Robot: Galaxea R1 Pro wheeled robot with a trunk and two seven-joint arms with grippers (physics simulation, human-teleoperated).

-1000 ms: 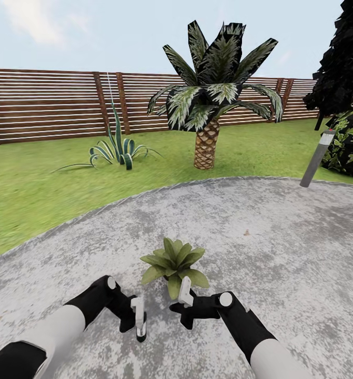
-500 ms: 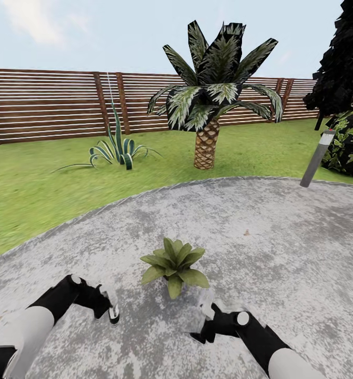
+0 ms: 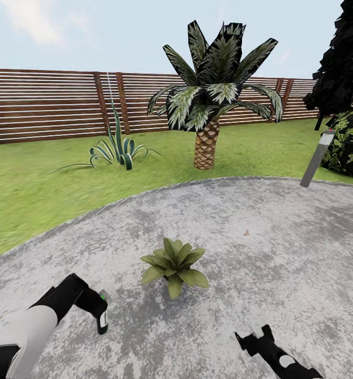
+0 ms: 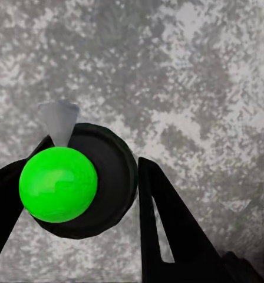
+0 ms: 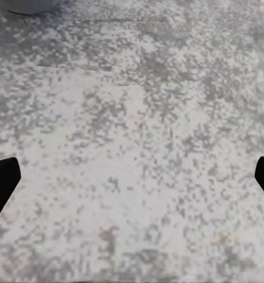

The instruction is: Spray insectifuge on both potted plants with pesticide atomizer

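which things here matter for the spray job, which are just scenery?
Job:
pesticide atomizer, shut in left gripper
potted plant on the patio

Scenery:
palm
striped agave
fence
grey lamp post

The potted plant sits on the patio, dead centre. At its seven o'clock, the left gripper holds what seems the atomizer; the right gripper lies at four o'clock. The palm stands at twelve, on the lawn before the fence.
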